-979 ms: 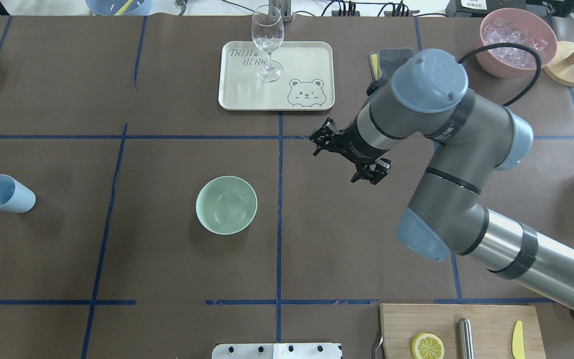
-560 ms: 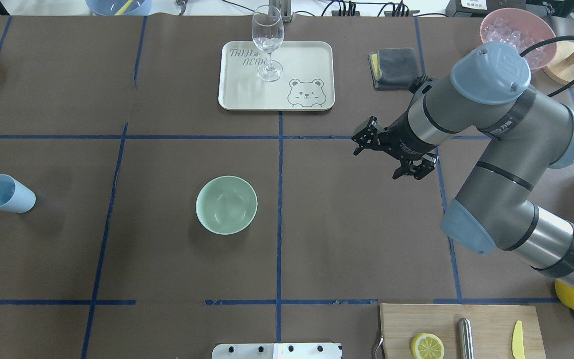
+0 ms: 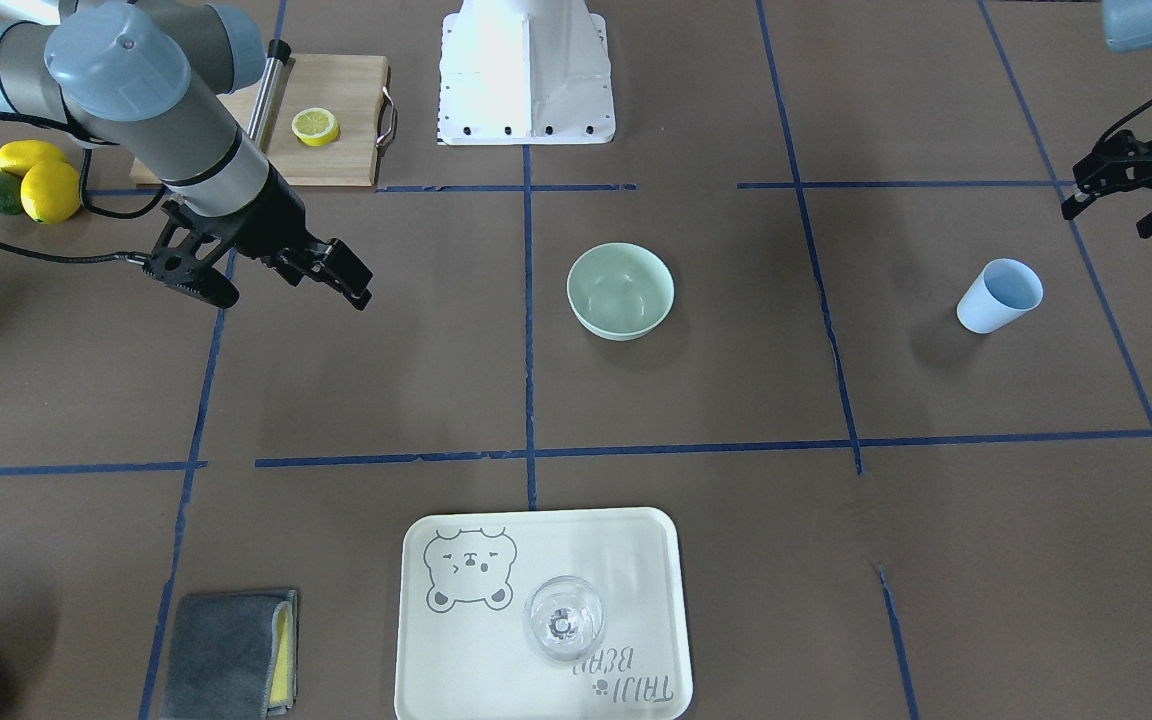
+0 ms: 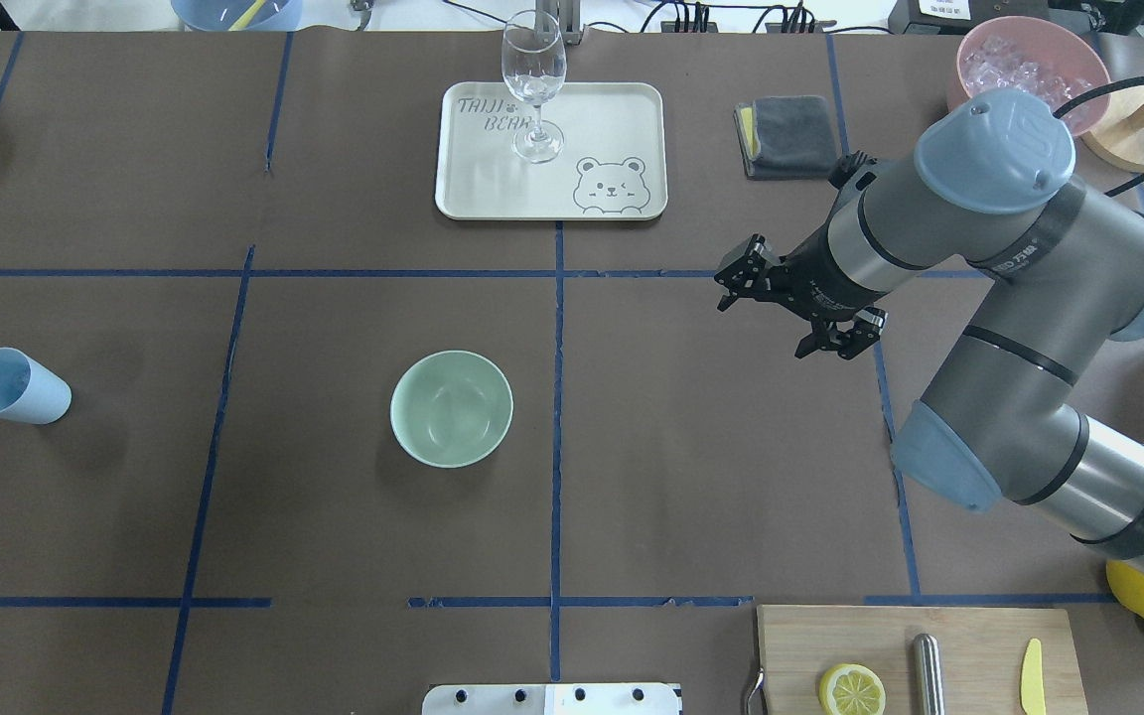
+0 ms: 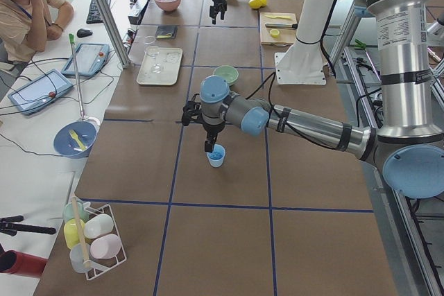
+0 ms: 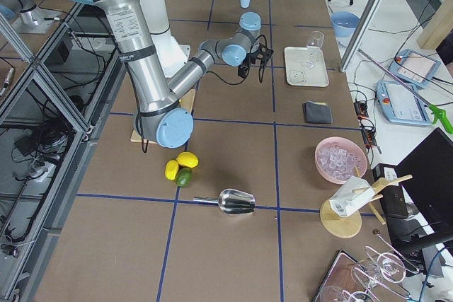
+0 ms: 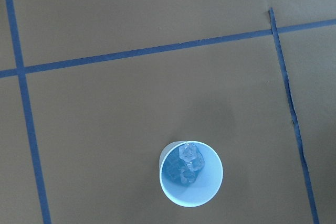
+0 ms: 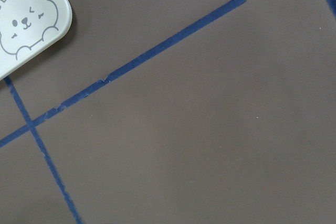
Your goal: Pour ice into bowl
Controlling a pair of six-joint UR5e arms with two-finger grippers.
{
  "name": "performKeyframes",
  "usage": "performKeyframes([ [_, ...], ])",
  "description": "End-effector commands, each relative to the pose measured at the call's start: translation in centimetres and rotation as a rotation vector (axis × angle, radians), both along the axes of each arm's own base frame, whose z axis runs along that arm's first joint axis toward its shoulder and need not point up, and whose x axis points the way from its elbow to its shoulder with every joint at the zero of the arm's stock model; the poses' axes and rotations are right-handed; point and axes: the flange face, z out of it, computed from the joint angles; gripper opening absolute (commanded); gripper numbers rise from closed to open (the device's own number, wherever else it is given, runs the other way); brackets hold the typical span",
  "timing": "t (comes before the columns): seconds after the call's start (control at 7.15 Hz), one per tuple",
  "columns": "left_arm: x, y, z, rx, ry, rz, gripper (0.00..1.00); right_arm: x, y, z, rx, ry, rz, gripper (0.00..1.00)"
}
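Observation:
The blue cup [image 4: 11,385] stands upright at the table's left end, and the left wrist view shows it from above [image 7: 190,173] with a few clear ice cubes [image 7: 188,163] inside. The mint-green bowl [image 4: 451,408] sits empty near the table's middle [image 3: 620,291]. My left gripper [image 3: 1106,222] is open and hovers above the cup [image 5: 216,156], apart from it. My right gripper [image 4: 763,323] is open and empty, in the air well to the right of the bowl [image 3: 291,300].
A cream tray [image 4: 493,179] with a wine glass [image 4: 533,84] stands at the back. A grey cloth [image 4: 786,134] and a pink bowl of ice [image 4: 1029,70] lie back right. A cutting board [image 4: 969,636] with half a lemon [image 4: 851,689] is front right.
My right arm has swung to the right, away from the bowl, with its gripper still open. The cup and the bowl have not moved.

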Motion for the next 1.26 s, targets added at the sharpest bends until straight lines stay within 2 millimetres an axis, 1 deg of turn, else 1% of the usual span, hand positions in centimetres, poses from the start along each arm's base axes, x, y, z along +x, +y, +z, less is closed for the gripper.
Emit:
performKeyframes([
  [0.0, 2.9, 1.7, -1.3, 0.095, 0.031, -0.077, 1.0, 0.1, 0.1, -0.3, 0.005, -0.003, 0.002, 1.0],
  [0.14, 2.4, 5.1, 1.0, 0.166, 0.013, -0.114, 1.0, 0.1, 0.1, -0.3, 0.005, -0.003, 0.002, 1.0],
  [0.28, 4.0, 7.6, 2.7, 0.185, -0.009, -0.162, 1.0, 0.1, 0.1, -0.3, 0.006, -0.004, 0.002, 1.0],
  [0.42, 7.7, 8.7, 2.9, 0.152, -0.037, -0.231, 1.0, 0.3, 0.2, -0.6, 0.009, -0.009, 0.003, 1.0],
  [0.56, 12.2, 11.6, 4.1, 0.122, -0.083, -0.316, 1.0, 0.6, 0.5, -1.0, 0.018, -0.018, 0.004, 1.0],
  [0.7, 14.6, 13.6, 4.7, 0.084, -0.084, -0.408, 1.0, 0.8, 0.6, -0.8, 0.014, -0.016, 0.005, 1.0],
  [0.84, 16.6, 16.3, 5.9, 0.106, -0.107, -0.496, 1.0, 0.8, 0.6, -0.8, 0.014, -0.016, 0.005, 1.0],
  [0.98, 18.0, 17.9, 6.0, 0.11, -0.091, -0.526, 0.96, 0.8, 0.7, -0.8, 0.016, -0.015, 0.004, 1.0],
  [1.12, 18.3, 18.1, 6.0, 0.128, -0.084, -0.574, 0.92, 0.9, 0.7, -0.7, 0.013, -0.014, 0.005, 1.0],
])
